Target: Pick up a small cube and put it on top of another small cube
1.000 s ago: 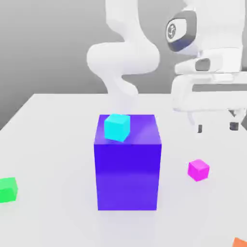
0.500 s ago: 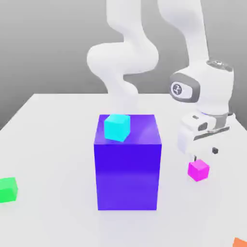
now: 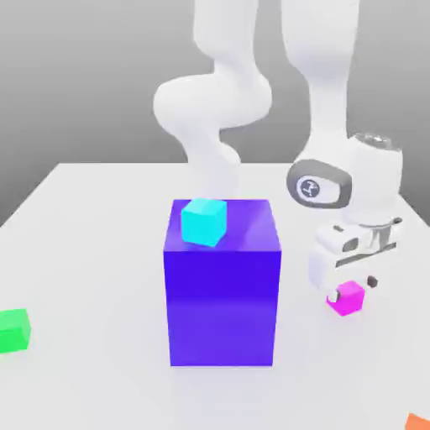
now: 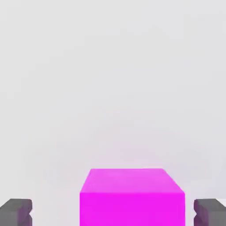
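Two dark fingertips (image 4: 16,212) sit spread wide on either side of the pink cube (image 4: 131,198), not touching it. From the outside camera the gripper (image 3: 353,284) hangs right over that pink cube (image 3: 348,299), lower right of the frame on the white table (image 3: 92,252). Green cube (image 3: 13,329) is way off at the left edge, with the big blue block (image 3: 222,294) between them, a cyan cube (image 3: 204,222) on top.

No readable words, numbers or brand names appear anywhere. The only mark is a small round emblem (image 3: 312,187) on a dark panel on the side of the robot arm (image 3: 348,180), seen in the exterior view; its shape cannot be read as a letter. The cubes and the counter carry no writing or labels.
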Robot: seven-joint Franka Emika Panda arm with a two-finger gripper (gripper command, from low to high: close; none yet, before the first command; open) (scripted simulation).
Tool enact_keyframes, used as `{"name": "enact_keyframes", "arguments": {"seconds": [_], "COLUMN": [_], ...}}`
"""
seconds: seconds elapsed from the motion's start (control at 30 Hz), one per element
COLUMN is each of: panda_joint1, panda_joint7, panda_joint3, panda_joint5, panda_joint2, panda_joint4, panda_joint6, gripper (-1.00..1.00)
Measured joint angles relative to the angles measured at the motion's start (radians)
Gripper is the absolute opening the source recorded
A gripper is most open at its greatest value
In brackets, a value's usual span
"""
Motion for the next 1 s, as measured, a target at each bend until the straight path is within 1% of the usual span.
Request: {"name": "enact_keyframes", "arguments": {"seconds": [0.03, 0.07, 0.27, 0.33, 0.4, 0.53, 0.7, 0.83, 1.0], "panda_joint1": [0.029, 0.043, 0.05, 0.023, -0.023, -0.117, -0.202, -0.226, -0.223], "panda_joint7": [0.008, 0.012, 0.012, 0.003, -0.017, -0.083, -0.192, -0.281, -0.366], "panda_joint3": [-0.033, -0.05, -0.057, -0.025, 0.031, 0.152, 0.276, 0.331, 0.354], "panda_joint5": [-0.013, -0.019, -0.02, -0.006, 0.025, 0.119, 0.268, 0.387, 0.496], "panda_joint2": [0.015, 0.022, 0.026, 0.01, -0.016, -0.072, -0.143, -0.198, -0.259], "panda_joint4": [0.0, 0.0, 0.0, 0.0, -0.002, -0.009, -0.024, -0.04, -0.064], "panda_joint6": [0.013, 0.02, 0.024, 0.011, -0.011, -0.056, -0.107, -0.145, -0.187], "gripper": [0.0, -1.0, -1.0, -1.0, -1.0, -1.0, -1.0, -1.0, -1.0]}}
